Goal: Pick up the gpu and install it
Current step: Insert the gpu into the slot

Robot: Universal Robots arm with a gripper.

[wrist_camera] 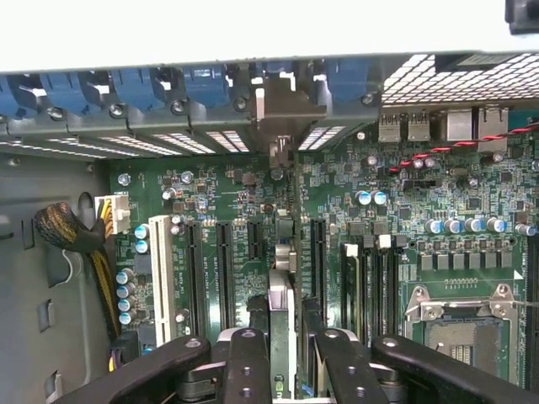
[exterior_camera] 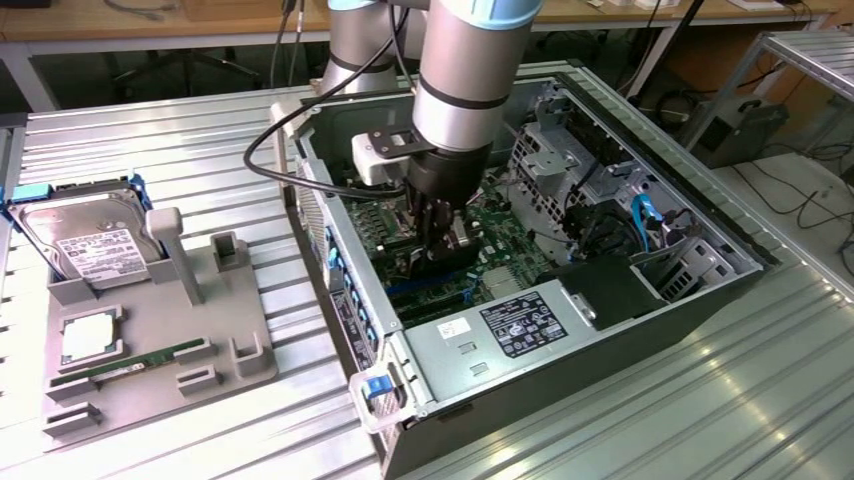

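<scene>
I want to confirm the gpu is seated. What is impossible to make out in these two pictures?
Wrist view: the gpu is seen edge-on in the gripper, so its contact edge against the motherboard is hidden behind the card itself.
Exterior view: the gripper and the arm hide where the card meets the board.
Exterior view: the print on the hard drive label is too small to read.
</scene>
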